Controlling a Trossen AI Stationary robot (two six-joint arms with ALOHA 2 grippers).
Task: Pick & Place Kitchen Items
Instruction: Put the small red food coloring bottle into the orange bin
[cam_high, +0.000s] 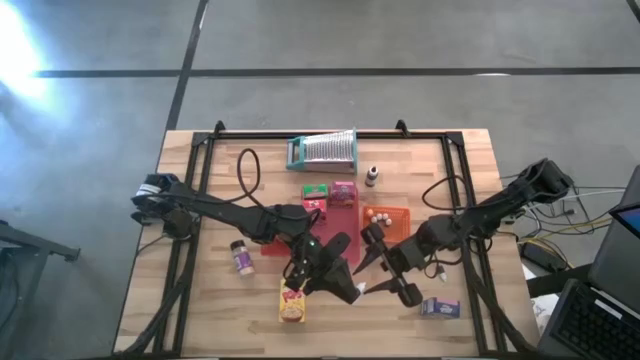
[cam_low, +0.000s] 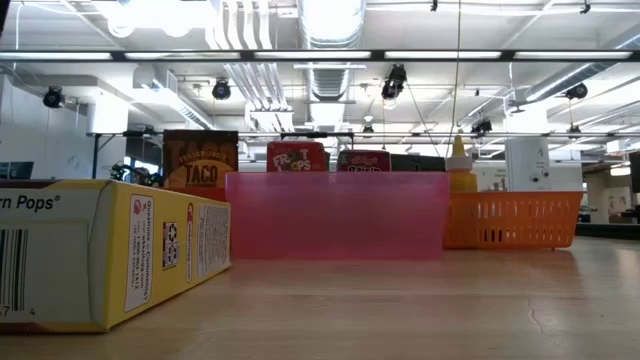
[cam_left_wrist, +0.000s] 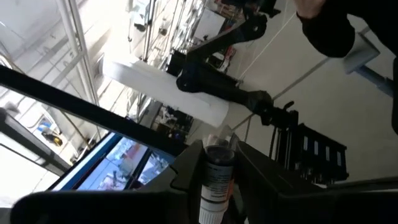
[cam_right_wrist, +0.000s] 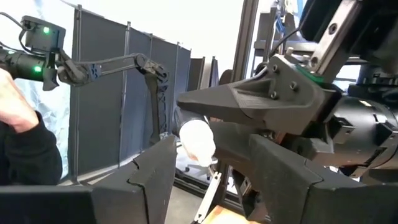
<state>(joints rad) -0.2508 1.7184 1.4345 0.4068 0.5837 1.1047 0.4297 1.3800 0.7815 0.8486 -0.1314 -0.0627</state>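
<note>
i see my left gripper (cam_left_wrist: 214, 186) fingers clamped on a small jar (cam_left_wrist: 214, 177), right gripper (cam_right_wrist: 208, 180) fingers apart around a white-capped bottle (cam_right_wrist: 198, 142) by the red tray (cam_high: 335, 225), and several boxes are not yet sorted.

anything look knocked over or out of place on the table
Yes: a spice jar lies on its side on bare wood left of the trays, and the yellow box lies flat near the front edge. Nothing looks spilled.

The pale wooden counter (cam_high: 210, 290) looks smooth and matt. The yellow cardboard box (cam_low: 95, 250) is glossy. The translucent pink plastic tray (cam_low: 335, 215) looks frosted; the orange plastic basket (cam_low: 510, 220) is meshed.
</note>
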